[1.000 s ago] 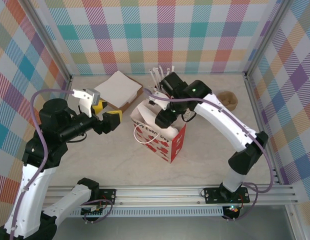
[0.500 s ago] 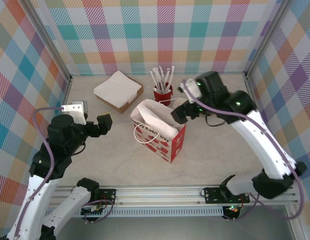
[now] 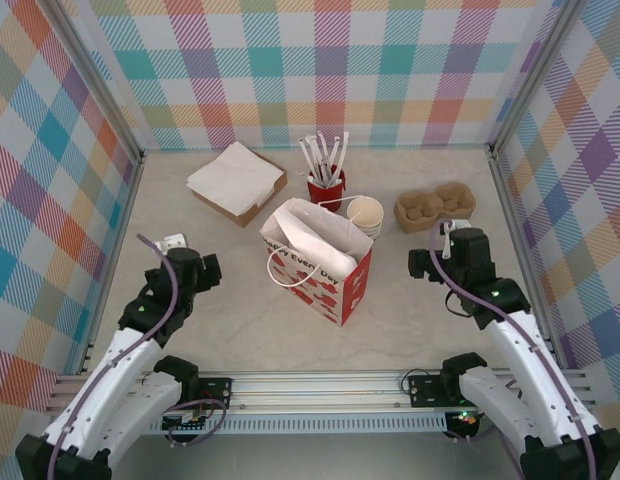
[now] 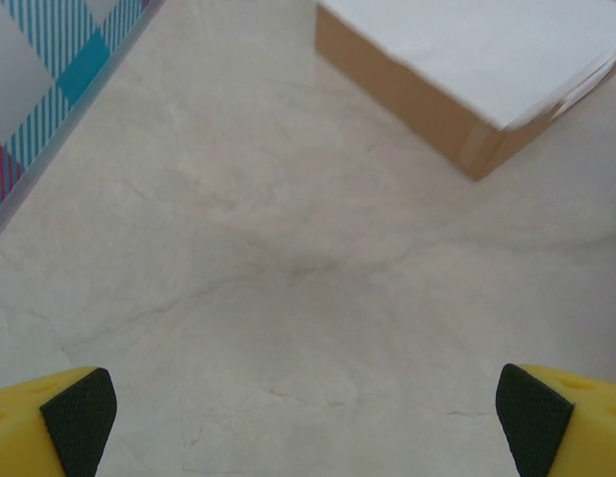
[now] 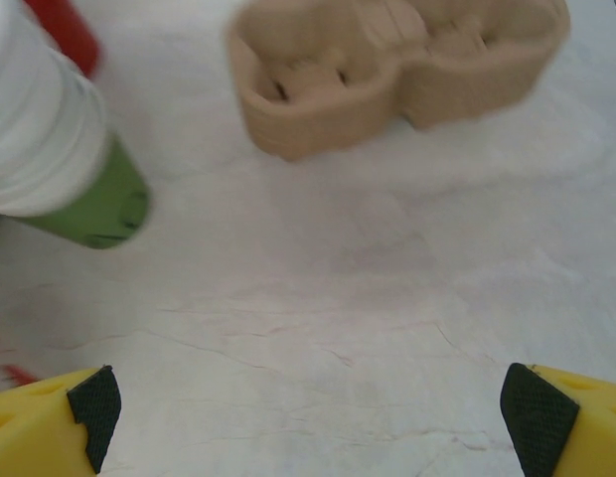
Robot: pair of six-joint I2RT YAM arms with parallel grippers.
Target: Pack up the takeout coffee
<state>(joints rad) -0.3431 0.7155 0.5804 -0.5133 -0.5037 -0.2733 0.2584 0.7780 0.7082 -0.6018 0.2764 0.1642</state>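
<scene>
A lidded takeout coffee is out of view, and I cannot see inside the red-and-white paper bag point(image 3: 317, 262) at the table's middle. A stack of lidless green cups point(image 3: 366, 214) with white insides stands just right of the bag's mouth; the right wrist view has the green cup stack point(image 5: 62, 159) at the left edge. My left gripper point(image 3: 198, 268) sits low, left of the bag, open over bare tabletop point(image 4: 308, 417). My right gripper point(image 3: 437, 255) sits right of the bag and in front of the carrier, open and holding nothing point(image 5: 308, 417).
The brown pulp cup carrier point(image 3: 435, 206) lies at the back right, and the right wrist view shows the carrier point(image 5: 397, 70) ahead. A red cup of white sticks point(image 3: 326, 186) stands behind the bag. A brown box topped with white napkins point(image 3: 237, 180) sits at the back left.
Both arms have pulled back from the bag and dropped low toward the near edge. The right gripper left the bag's mouth, uncovering the cup stack and carrier.
</scene>
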